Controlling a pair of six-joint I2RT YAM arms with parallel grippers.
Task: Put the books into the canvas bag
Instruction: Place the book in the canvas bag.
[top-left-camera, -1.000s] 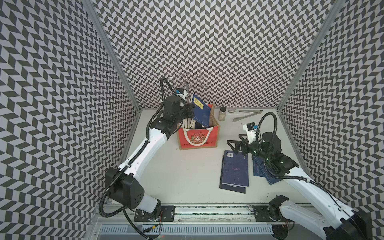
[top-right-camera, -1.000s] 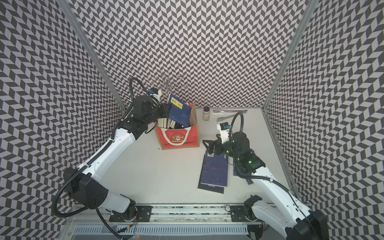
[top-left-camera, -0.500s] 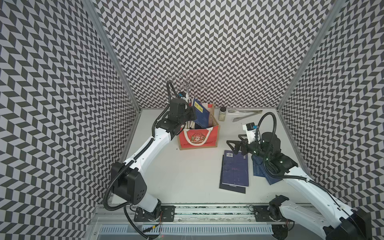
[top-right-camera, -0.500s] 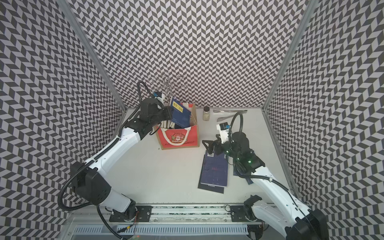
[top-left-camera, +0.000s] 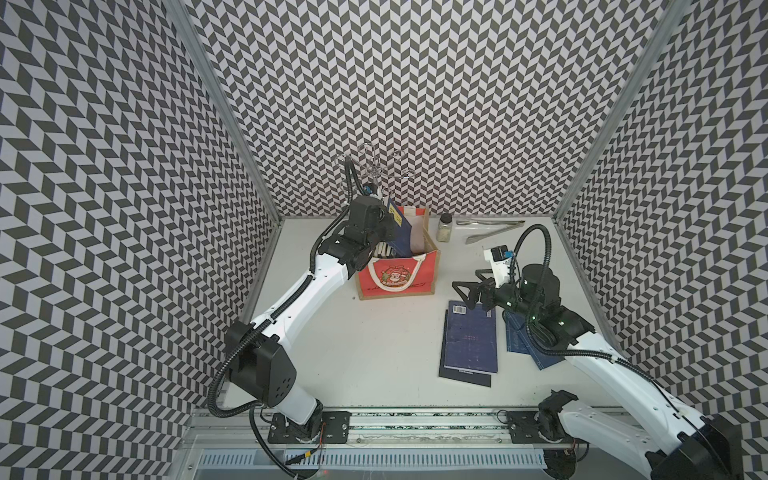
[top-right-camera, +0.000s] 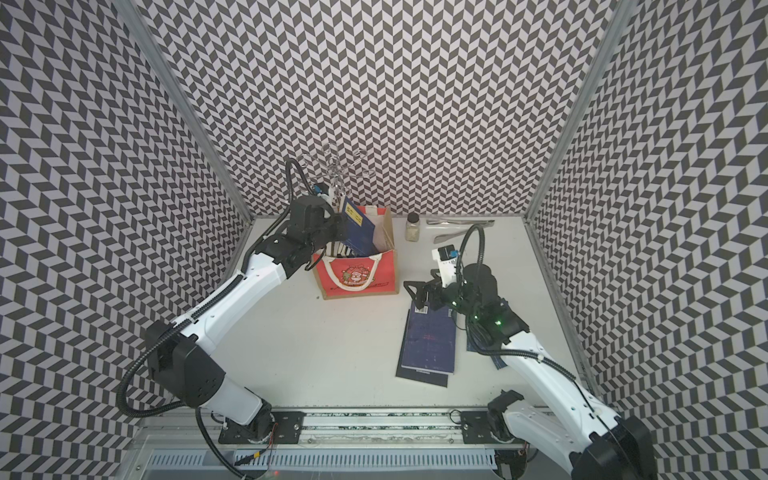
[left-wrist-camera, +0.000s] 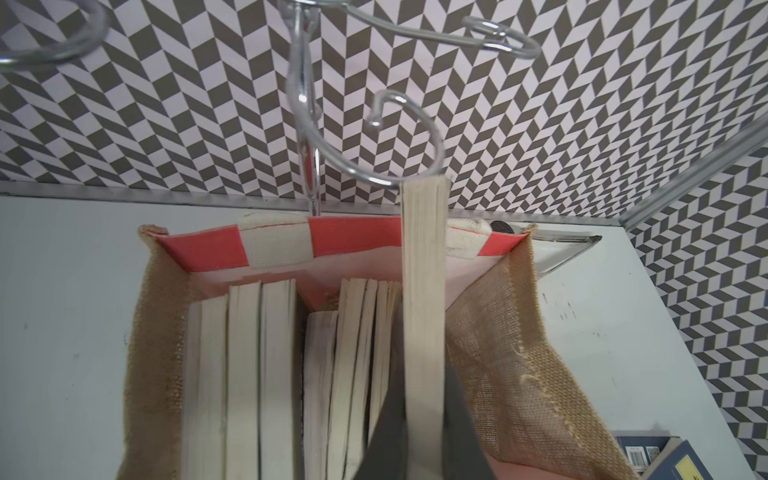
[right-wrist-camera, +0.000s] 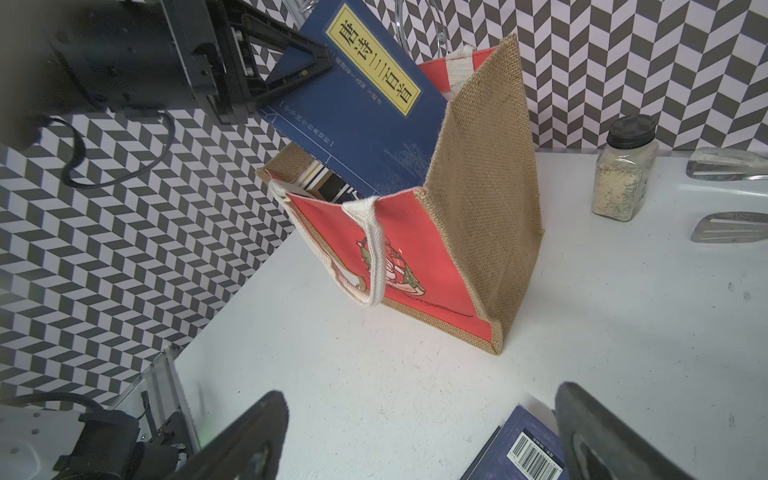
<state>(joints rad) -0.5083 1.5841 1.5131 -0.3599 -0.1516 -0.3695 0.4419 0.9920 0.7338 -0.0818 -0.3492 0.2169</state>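
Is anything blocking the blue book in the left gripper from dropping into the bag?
Nothing visible. The navy book, held by the left gripper, has its lower corner inside the canvas bag, between the standing books and the jute side.

Bag (right-wrist-camera: 482, 187) red, tan; print (right-wrist-camera: 392, 266) seemingly red-green; book (right-wrist-camera: 353, 124) navy, label (right-wrist-camera: 372, 68) yellow.

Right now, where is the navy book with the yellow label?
In both top views, the navy book leans partly into the open top of the canvas bag, near the back of the table, pinched by the left gripper.
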